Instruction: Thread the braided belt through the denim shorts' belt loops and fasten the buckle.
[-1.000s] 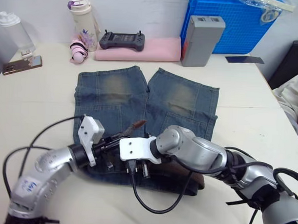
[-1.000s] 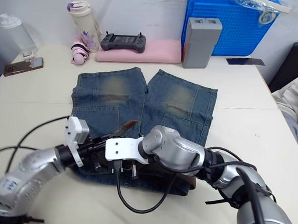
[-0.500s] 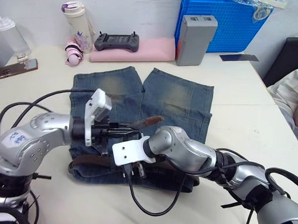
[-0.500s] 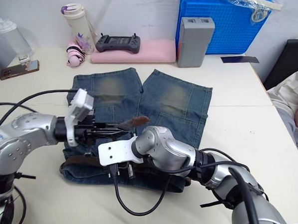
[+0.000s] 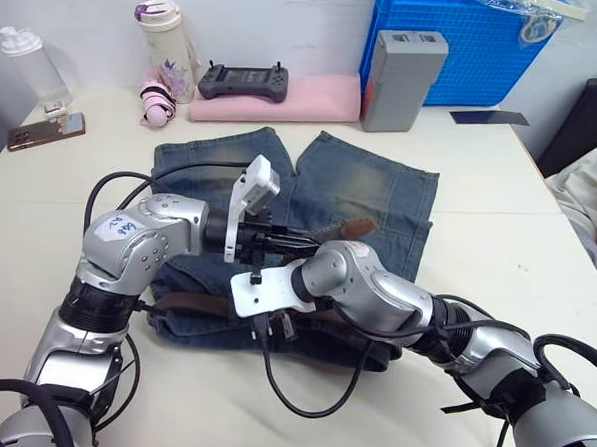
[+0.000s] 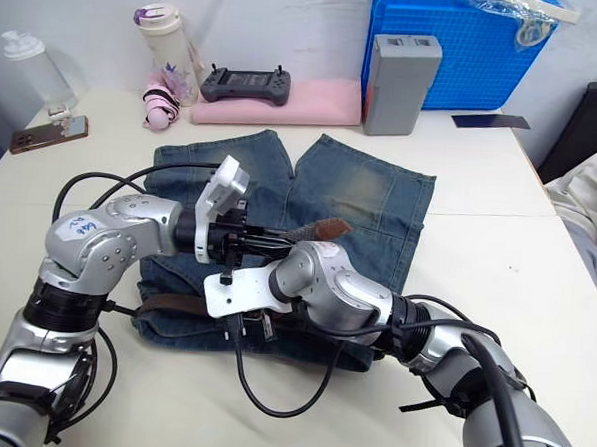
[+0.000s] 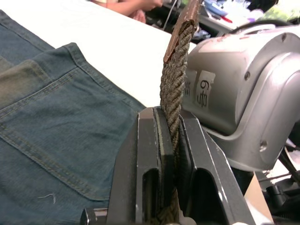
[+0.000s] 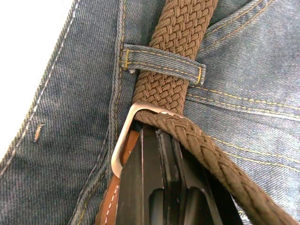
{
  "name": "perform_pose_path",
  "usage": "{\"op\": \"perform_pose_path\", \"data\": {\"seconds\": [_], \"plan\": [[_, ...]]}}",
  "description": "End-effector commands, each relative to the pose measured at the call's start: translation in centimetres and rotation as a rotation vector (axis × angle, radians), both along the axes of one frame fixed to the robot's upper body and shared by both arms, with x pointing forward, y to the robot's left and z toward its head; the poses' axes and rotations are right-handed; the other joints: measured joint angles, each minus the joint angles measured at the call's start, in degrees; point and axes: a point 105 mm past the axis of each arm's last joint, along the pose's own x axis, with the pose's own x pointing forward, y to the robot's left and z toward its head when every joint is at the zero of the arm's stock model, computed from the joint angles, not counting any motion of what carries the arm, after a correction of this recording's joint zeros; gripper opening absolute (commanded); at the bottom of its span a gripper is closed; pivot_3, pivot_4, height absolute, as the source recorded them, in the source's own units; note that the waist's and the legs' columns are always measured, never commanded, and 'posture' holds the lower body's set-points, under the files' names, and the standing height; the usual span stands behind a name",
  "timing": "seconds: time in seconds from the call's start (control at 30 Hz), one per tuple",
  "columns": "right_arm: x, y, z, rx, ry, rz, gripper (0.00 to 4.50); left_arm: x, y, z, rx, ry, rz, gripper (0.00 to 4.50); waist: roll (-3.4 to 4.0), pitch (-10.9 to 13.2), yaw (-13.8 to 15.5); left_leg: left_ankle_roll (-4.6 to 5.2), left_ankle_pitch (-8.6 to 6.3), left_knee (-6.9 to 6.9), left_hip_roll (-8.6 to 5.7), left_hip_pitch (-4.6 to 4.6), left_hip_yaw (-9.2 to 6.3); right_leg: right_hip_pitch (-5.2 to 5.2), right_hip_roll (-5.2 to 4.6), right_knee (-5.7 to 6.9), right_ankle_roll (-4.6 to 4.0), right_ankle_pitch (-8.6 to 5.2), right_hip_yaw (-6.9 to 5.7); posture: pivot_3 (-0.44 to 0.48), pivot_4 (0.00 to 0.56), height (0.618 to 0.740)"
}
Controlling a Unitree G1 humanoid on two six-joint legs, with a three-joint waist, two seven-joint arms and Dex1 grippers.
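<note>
My left tool point(image 7: 171, 140) is clamped on the braided belt point(image 7: 174, 89) near its tan tip, lifted over the denim shorts point(image 5: 380, 193) on the counter point(image 5: 499, 224). My right tool point(image 8: 161, 154) pinches the buckle point(image 8: 126, 136) beside a belt loop point(image 8: 161, 61).

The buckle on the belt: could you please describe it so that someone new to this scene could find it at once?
Start at the denim shorts spread on the white table and go to the waistband edge nearest the robot, where the braided belt passes under a belt loop. Just past that loop, at the right claw, sits the buckle, the sole rose-gold metal frame among brown weave and blue denim.
</note>
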Motion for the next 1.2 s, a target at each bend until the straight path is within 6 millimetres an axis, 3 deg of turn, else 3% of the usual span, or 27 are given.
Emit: {"op": "perform_pose_path", "data": {"seconds": [0.03, 0.73, 0.9, 0.97, 1.07, 1.2], "plan": [[-1.6, -2.7, -8.0, -0.226, 0.225, -0.074, 0.08, -4.2, -2.4, 8.4, -0.247, -0.325, -0.265, 0.00, 0.00, 0.0, 0.3, 0.00, 0.00, 0.00, 0.00, -0.02, -0.01, 0.00, 0.00, -0.01, 0.00, 0.00, -0.01, 0.000, 0.150, 0.712], [-1.7, -2.5, -8.1, -0.232, 0.238, -0.056, 0.08, -4.4, -6.1, 10.4, -0.401, -0.284, -0.411, 0.00, -0.09, 0.1, 1.3, 0.07, 0.04, 0.06, -0.08, -0.09, -0.07, 0.06, -0.04, -0.09, 0.05, 0.02, -0.11, 0.000, 0.150, 0.712], [-1.7, -2.5, -8.2, -0.233, 0.240, -0.055, 0.08, -3.8, -6.2, 10.9, -0.412, -0.309, -0.366, 0.00, -0.10, 0.1, 1.6, 0.07, 0.04, 0.08, -0.08, -0.10, -0.06, 0.06, -0.04, -0.10, 0.05, 0.03, -0.11, 0.000, 0.150, 0.712], [-1.6, -2.5, -8.2, -0.230, 0.241, -0.057, 0.08, -2.9, -5.2, 11.0, -0.398, -0.332, -0.287, 0.00, -0.09, 0.1, 1.6, 0.07, 0.04, 0.07, -0.08, -0.10, -0.05, 0.06, -0.04, -0.10, 0.05, 0.03, -0.11, 0.000, 0.150, 0.712], [-1.5, -2.5, -8.0, -0.207, 0.239, -0.066, 0.08, -0.7, -1.8, 9.6, -0.310, -0.391, -0.062, 0.00, -0.15, 0.1, 1.3, 0.06, 0.05, 0.07, -0.07, -0.09, -0.06, 0.06, -0.02, -0.10, 0.05, 0.03, -0.11, 0.000, 0.150, 0.712], [-0.7, -2.0, -6.3, -0.073, 0.212, -0.096, 0.08, 1.1, 4.4, 5.3, -0.121, -0.422, 0.239, 0.00, -0.14, 0.1, 0.0, -0.02, 0.01, -0.11, -0.01, 0.01, 0.00, 0.07, 0.04, -0.07, 0.05, 0.02, -0.06, 0.000, 0.150, 0.712]]}}
